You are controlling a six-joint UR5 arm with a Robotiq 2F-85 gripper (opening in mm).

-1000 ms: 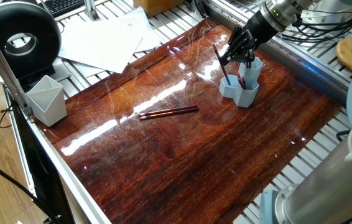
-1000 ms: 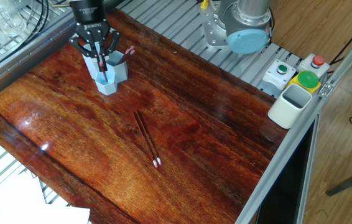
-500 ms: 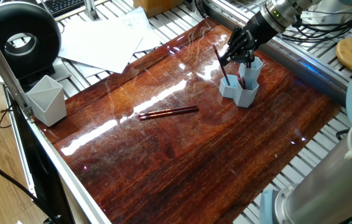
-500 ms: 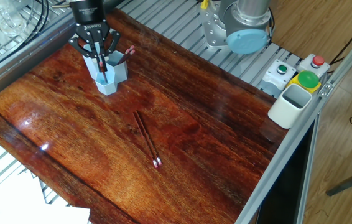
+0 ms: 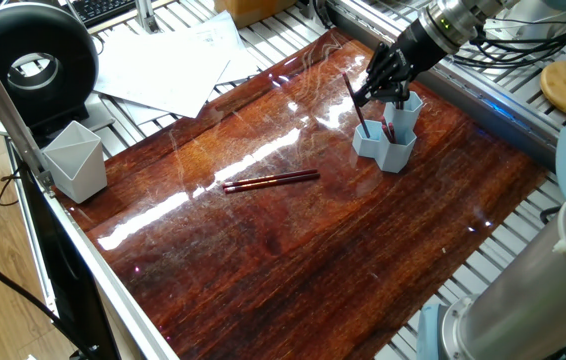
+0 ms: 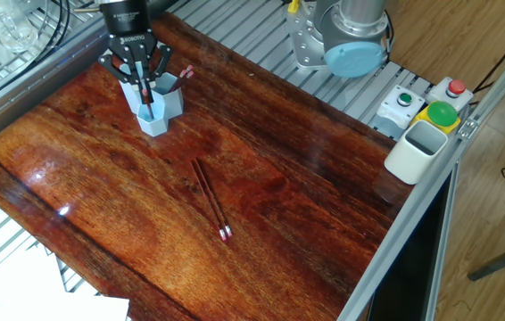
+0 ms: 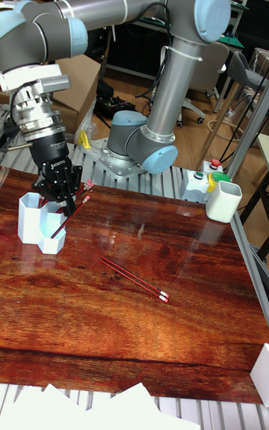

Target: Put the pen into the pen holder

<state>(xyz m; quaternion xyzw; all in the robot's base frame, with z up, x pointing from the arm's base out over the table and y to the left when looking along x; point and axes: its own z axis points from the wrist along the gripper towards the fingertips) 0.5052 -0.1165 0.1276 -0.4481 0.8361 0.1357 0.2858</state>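
Nothing has moved since the earlier frames; pen (image 5: 355, 103) leans with its lower end in the pen holder (image 5: 387, 135), clasped by the gripper (image 6: 138, 67) directly above; two more pens (image 6: 211, 199) lie mid-table (image 6: 306, 214); grey-white cup (image 5: 74, 160) stands well apart.

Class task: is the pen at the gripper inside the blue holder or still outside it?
Inside, leaning: the pen has its lower end down in the pen holder, its top tilted out beside the gripper.
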